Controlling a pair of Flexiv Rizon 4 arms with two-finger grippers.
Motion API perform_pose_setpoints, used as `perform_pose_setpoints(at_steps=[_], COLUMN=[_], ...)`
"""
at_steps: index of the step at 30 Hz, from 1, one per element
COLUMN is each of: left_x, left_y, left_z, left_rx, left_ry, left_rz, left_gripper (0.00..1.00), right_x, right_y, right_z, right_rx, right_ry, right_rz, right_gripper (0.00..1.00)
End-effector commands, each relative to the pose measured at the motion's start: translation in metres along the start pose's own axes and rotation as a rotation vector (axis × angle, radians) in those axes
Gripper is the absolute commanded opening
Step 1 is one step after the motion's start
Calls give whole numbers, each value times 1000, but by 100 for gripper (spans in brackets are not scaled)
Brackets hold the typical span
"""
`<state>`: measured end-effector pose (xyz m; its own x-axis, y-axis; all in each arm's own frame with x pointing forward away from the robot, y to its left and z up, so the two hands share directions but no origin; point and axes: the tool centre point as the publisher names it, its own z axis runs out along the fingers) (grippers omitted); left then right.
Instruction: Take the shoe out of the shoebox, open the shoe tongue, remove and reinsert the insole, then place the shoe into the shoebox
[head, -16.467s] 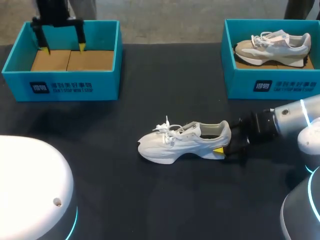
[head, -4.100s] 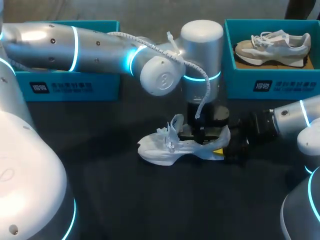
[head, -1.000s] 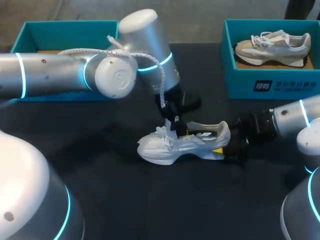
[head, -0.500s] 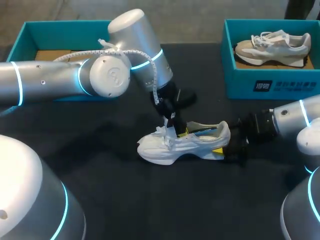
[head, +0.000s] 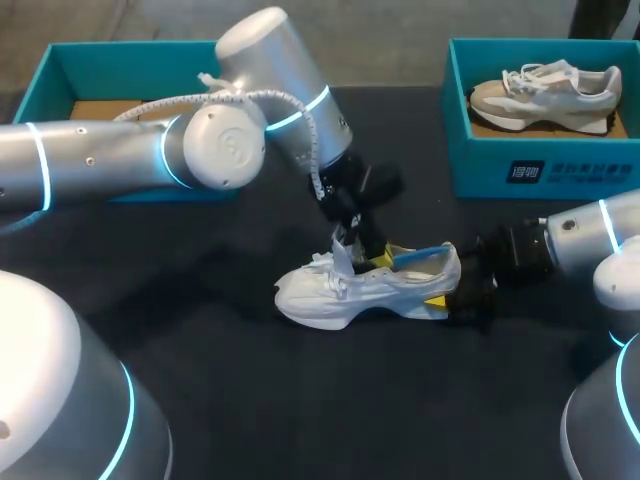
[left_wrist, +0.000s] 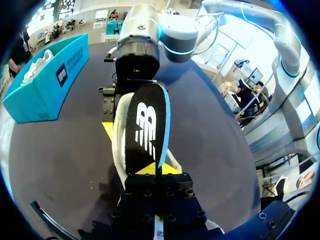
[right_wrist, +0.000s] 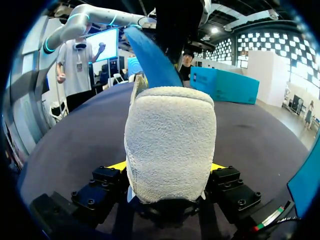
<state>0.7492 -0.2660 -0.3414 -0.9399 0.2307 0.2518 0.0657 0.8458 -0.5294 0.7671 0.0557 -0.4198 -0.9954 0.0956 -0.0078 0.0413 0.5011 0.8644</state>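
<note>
A white shoe (head: 345, 290) lies on its sole mid-table, toe to the left. My left gripper (head: 372, 256) stands over its opening, shut on the middle of the insole (head: 420, 259), which slants up out of the shoe. In the left wrist view the insole (left_wrist: 145, 127) shows a black top with a white logo and a blue edge, running ahead from the left gripper (left_wrist: 156, 171) toward my right arm (left_wrist: 137, 55). My right gripper (right_wrist: 169, 167) is shut on the shoe's heel (right_wrist: 170, 135), a yellow tip on each side. The insole's blue underside (right_wrist: 152, 62) rises behind the heel.
A teal shoebox (head: 60, 70) with a bare cardboard floor stands at the back left, behind my left arm (head: 110, 165). A second teal box (head: 540, 165) at the back right holds a grey-beige shoe (head: 545, 88). My right arm (head: 570, 245) lies low along the table's right side.
My left gripper has shifted a little right and up with the insole, whose blue edge now shows above the shoe's opening. The right gripper and the shoe have stayed put.
</note>
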Motion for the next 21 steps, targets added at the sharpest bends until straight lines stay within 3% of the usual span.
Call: perform_pose_setpoints(at_steps=[1, 15, 16, 17, 21], left_x=[-2, 3, 3, 4, 6], left_y=[-8, -30, -30, -30, -27], left_z=[2, 4, 4, 4, 3], left_rx=[6, 26, 25, 25, 12], left_ry=[4, 10, 10, 10, -1], left_rz=[10, 65, 66, 67, 62], left_gripper=[0, 0, 7, 26, 41], right_x=[0, 0, 0, 0, 0], right_y=[0, 0, 0, 0, 0], right_z=[2, 2, 2, 2, 2], right_rx=[6, 6, 6, 6, 6], right_ry=[-1, -1, -1, -1, -1], right_rz=[1, 1, 1, 1, 1], right_gripper=[0, 0, 0, 0, 0])
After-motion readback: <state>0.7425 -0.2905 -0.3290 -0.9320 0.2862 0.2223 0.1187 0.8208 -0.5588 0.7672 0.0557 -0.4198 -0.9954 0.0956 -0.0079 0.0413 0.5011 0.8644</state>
